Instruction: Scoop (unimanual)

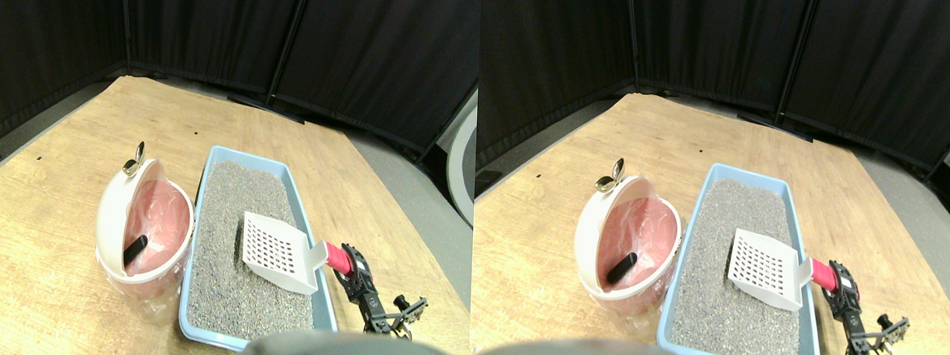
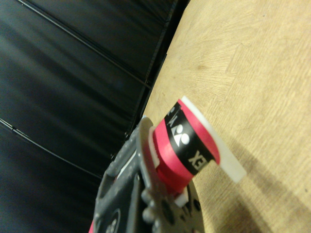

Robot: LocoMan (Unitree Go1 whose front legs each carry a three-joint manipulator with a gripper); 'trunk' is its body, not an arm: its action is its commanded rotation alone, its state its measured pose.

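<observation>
Here the pincer [image 1: 348, 262] grips a slotted white scoop [image 1: 279, 250] (red-wrapped handle).

Wrist view, centre: red-and-black wrap on scoop handle [image 2: 187, 145] printed with white logo mark and letters "EX", partly cut off; remainder not readable. No other text legible in stereo pair view.

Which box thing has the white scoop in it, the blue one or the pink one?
The blue litter tray, full of grey litter, holds the white scoop. The round pink bin beside it holds only a small black object.
</observation>
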